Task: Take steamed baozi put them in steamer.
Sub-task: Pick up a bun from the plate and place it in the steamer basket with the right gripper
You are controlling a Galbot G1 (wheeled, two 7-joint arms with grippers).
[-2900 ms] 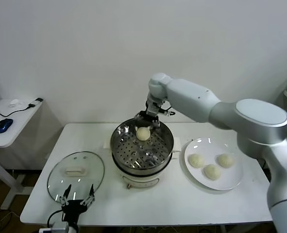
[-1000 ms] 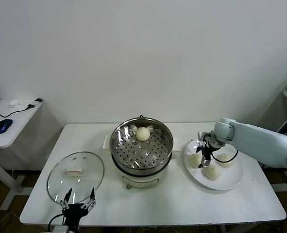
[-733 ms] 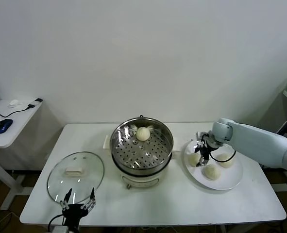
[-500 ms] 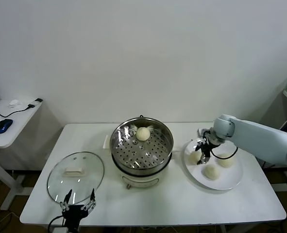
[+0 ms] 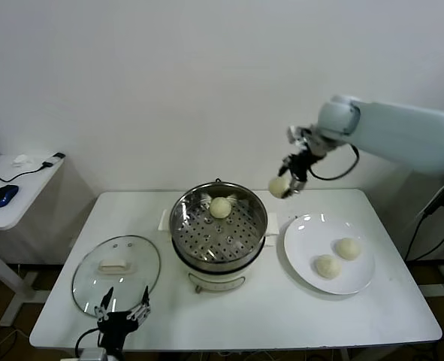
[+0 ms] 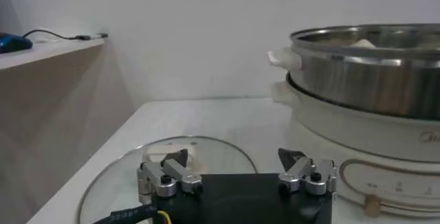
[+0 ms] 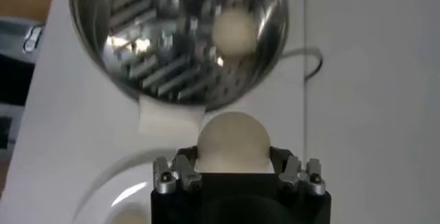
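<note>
The right pincer [image 5: 285, 184] hangs in the air at about 2 o'clock from the steamer [image 5: 218, 229], pinching a bun [image 7: 232, 143] between its fingers. Another bun [image 5: 221, 207] lies in the steamer basket toward 12 o'clock. Two buns [image 5: 338, 257] rest on the white plate [image 5: 306, 263] at 3 o'clock. The left pincer [image 6: 237, 175] waits spread wide at the surface's [image 5: 252, 316] near edge, beside the glass lid [image 5: 116, 273].

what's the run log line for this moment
right pincer: holding baozi, raised near steamer | left pincer: open, parked by lid | plate: two buns
</note>
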